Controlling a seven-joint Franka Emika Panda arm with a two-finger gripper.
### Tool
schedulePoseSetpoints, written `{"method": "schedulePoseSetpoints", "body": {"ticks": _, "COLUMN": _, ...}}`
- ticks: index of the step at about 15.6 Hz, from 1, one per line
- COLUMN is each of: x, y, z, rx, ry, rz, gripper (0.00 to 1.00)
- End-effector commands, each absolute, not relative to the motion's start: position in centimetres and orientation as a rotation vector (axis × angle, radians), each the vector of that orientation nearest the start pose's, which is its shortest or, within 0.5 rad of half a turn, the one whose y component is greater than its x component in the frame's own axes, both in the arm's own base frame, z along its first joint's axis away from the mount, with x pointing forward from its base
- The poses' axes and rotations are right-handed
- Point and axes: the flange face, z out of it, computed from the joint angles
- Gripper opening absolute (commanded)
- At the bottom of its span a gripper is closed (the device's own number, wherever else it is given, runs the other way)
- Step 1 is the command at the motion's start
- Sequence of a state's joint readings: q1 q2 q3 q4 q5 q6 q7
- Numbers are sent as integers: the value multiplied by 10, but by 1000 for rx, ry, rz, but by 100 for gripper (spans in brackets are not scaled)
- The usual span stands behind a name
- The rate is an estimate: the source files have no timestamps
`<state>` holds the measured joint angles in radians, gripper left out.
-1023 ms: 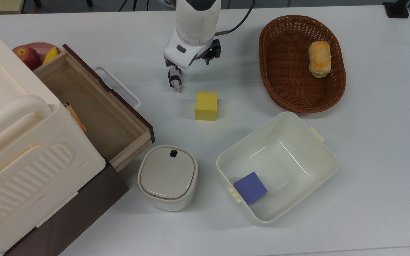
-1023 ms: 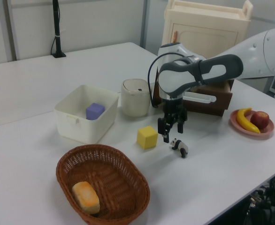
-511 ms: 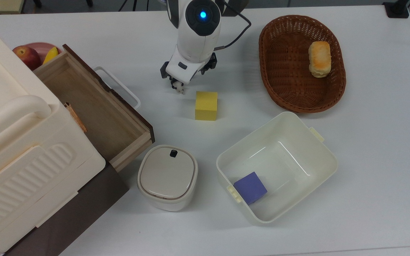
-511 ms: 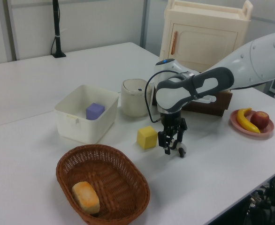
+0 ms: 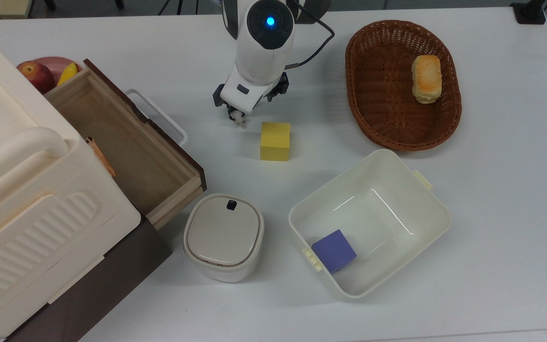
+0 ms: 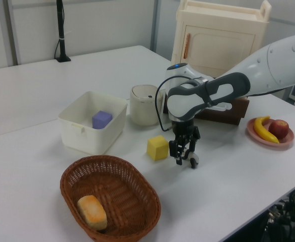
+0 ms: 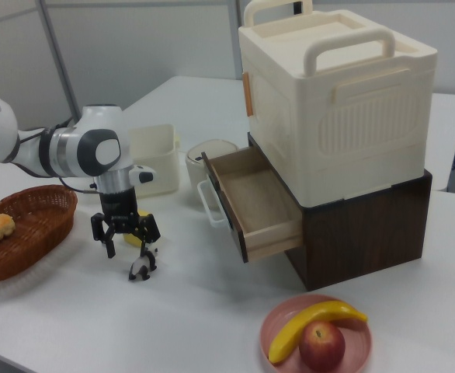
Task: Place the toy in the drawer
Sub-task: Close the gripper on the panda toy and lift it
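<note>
Top view overhead; side views face oppositely.

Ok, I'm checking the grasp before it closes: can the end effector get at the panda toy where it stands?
Probably yes. The end effector is low over the toy, fingers spread around it, on bare table. The yellow cube sits apart, so nothing appears to block it.

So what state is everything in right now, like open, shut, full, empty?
drawer: pulled open, nothing lying on its floor
toy: standing on the table, between the tool's fingers
tool: open, lowered around the toy
white bin: open, holding a purple cube
basket: holding one bread roll
small canister: lid on
</note>
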<state>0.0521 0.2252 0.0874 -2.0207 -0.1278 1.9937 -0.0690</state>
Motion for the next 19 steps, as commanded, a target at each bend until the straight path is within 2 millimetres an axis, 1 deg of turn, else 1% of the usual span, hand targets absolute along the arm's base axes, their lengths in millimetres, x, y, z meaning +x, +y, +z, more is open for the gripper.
{"method": "schedulePoseSetpoints", "body": {"ticks": 1, "x": 559, "y": 55, "z": 344, "rx": -3172, "ry": -539, "rz": 418, "gripper": 92}}
{"method": "schedulePoseSetpoints", "body": {"ticks": 6, "x": 561, "y": 41, "z": 338, "rx": -3188, "ry": -558, "rz": 440, "gripper": 92}}
{"method": "schedulePoseSetpoints", "body": {"ticks": 7, "x": 561, "y": 41, "z": 336, "rx": -3190, "ry": -549, "rz": 439, "gripper": 91}}
{"method": "schedulePoseSetpoints", "body": {"ticks": 8, "x": 561, "y": 42, "z": 328, "rx": -3188, "ry": -546, "rz": 453, "gripper": 90}}
{"method": "schedulePoseSetpoints", "body": {"ticks": 9, "x": 562, "y": 43, "z": 318, "rx": -3186, "ry": -533, "rz": 471, "gripper": 86}}
{"method": "schedulePoseSetpoints", "body": {"ticks": 10, "x": 563, "y": 45, "z": 313, "rx": -3191, "ry": -521, "rz": 467, "gripper": 81}}
{"method": "schedulePoseSetpoints", "body": {"ticks": 11, "x": 564, "y": 47, "z": 310, "rx": -3196, "ry": -516, "rz": 459, "gripper": 62}}
{"method": "schedulePoseSetpoints", "body": {"ticks": 12, "x": 565, "y": 46, "z": 311, "rx": -3196, "ry": -512, "rz": 454, "gripper": 40}}
{"method": "schedulePoseSetpoints", "body": {"ticks": 13, "x": 566, "y": 44, "z": 316, "rx": -3197, "ry": -513, "rz": 442, "gripper": 14}}
{"method": "schedulePoseSetpoints", "body": {"ticks": 14, "x": 565, "y": 43, "z": 322, "rx": -3200, "ry": -511, "rz": 433, "gripper": 0}}
{"method": "schedulePoseSetpoints", "body": {"ticks": 15, "x": 564, "y": 40, "z": 342, "rx": -3207, "ry": -503, "rz": 390, "gripper": 0}}
{"method": "schedulePoseSetpoints", "body": {"ticks": 17, "x": 560, "y": 25, "z": 370, "rx": -3203, "ry": -496, "rz": 363, "gripper": 0}}
{"method": "schedulePoseSetpoints", "body": {"ticks": 18, "x": 560, "y": 20, "z": 384, "rx": -3197, "ry": -525, "rz": 342, "gripper": 0}}
{"method": "schedulePoseSetpoints", "body": {"ticks": 19, "x": 563, "y": 14, "z": 401, "rx": -3198, "ry": -533, "rz": 316, "gripper": 0}}
